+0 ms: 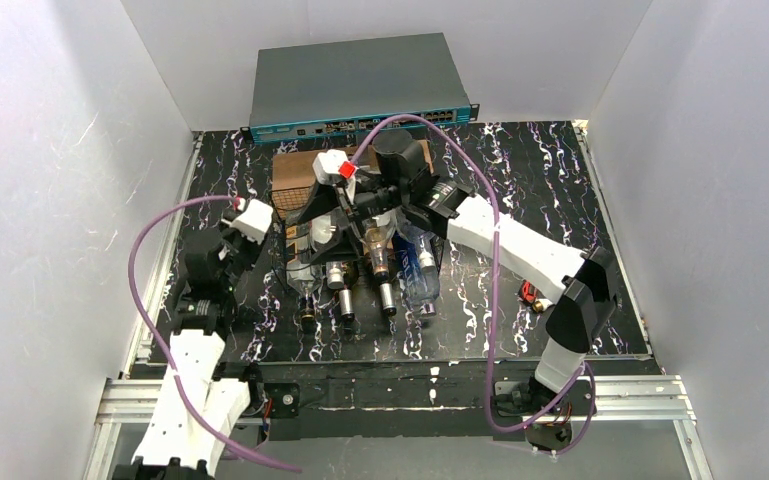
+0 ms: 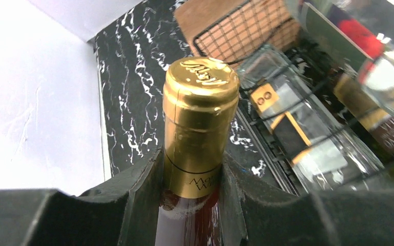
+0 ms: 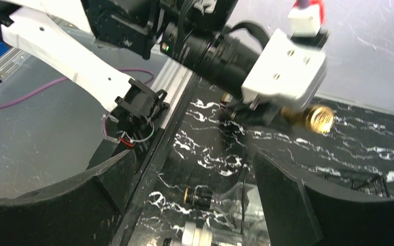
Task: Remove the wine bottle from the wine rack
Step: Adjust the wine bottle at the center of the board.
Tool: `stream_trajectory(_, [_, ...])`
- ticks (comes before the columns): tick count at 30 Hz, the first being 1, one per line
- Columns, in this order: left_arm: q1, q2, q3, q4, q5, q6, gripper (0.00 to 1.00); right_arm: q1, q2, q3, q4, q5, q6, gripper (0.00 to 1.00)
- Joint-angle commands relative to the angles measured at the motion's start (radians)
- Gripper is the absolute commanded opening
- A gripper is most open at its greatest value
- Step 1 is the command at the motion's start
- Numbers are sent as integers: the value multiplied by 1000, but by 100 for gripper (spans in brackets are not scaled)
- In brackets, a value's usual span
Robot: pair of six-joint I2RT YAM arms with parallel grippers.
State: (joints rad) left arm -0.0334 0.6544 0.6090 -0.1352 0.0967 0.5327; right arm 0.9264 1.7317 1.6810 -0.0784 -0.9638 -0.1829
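The wine bottle [image 2: 200, 118] has a gold foil cap and dark red contents. My left gripper [image 2: 192, 177] is shut on its neck just below the foil. The bottle's body is hidden under the fingers. The black wire-mesh wine rack [image 2: 235, 36] lies to the right of the held bottle, with several other bottles lying in it. In the top view my left gripper [image 1: 263, 240] is at the rack's [image 1: 438, 262] left side. My right gripper [image 3: 192, 169] is open and empty above the bottle necks at the rack's left end. The gold cap [image 3: 317, 118] shows in the right wrist view, raised above the table.
A brown wooden board [image 1: 295, 172] lies under the rack's back. A grey network switch [image 1: 360, 85] stands at the back wall. A small red item [image 1: 532, 295] lies by the right arm. White walls enclose the black marbled table [image 1: 540, 180].
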Motion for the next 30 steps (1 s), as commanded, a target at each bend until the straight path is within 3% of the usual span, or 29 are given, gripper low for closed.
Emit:
stream_trajectory(1, [31, 84, 120, 291, -57, -91, 0, -49, -75, -29, -48, 9, -31, 94])
stream_trajectory(15, [145, 427, 397, 541, -45, -243, 0, -138, -140, -119, -46, -13, -40, 94])
stream_trajectory(24, [197, 491, 336, 698, -7, -366, 0, -166, -157, -160, -35, -23, -32, 94])
stream_trajectory(30, [209, 494, 299, 703, -48, -401, 3, -175, -158, -169, -36, -17, -28, 96])
